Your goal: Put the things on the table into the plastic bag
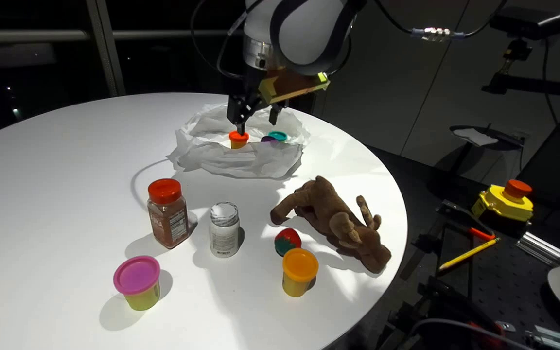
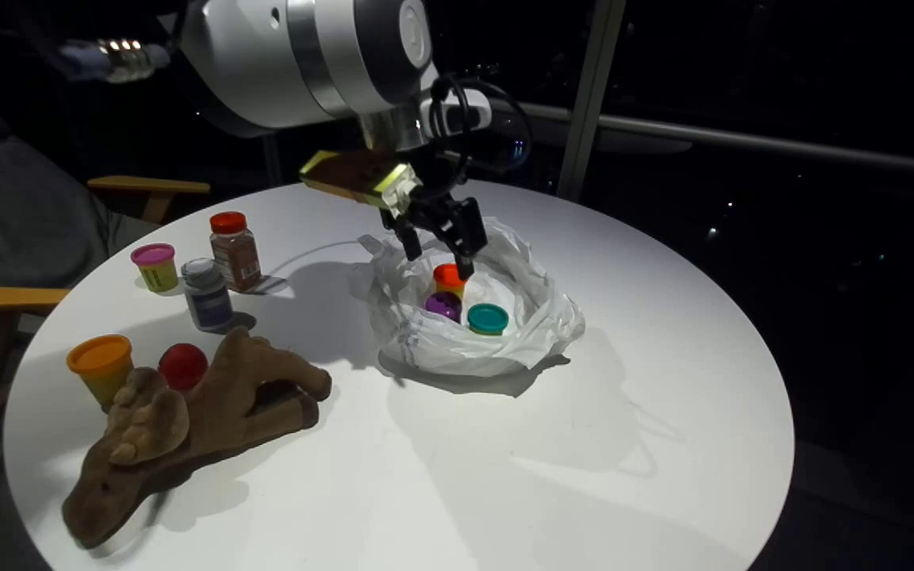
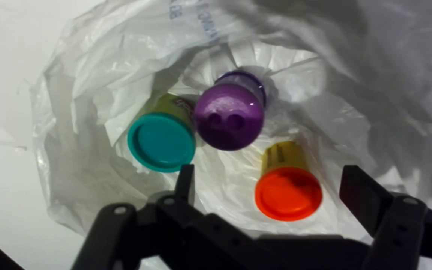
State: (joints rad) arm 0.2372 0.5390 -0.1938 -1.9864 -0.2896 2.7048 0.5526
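The white plastic bag (image 1: 241, 163) lies wide open on the table. In it sit a red-lidded tub (image 3: 288, 193), a purple container (image 3: 229, 116) and a teal-lidded tub (image 3: 161, 142). My gripper (image 2: 439, 260) is open above the bag. In the wrist view its fingers (image 3: 269, 170) stand apart on either side of the red-lidded tub, holding nothing. On the table stand a pink-lidded tub (image 1: 137, 282), a red-capped spice jar (image 1: 168, 214), a white bottle (image 1: 224, 231) and an orange-lidded tub (image 1: 299, 272). A toy strawberry (image 1: 288, 241) and a brown plush moose (image 1: 331, 218) lie beside them.
The round white table (image 2: 624, 476) has its curved edge close to the moose. A chair (image 2: 21, 206) stands behind it. A yellow box with a red button (image 1: 503, 201) and a pencil (image 1: 469, 253) are off the table.
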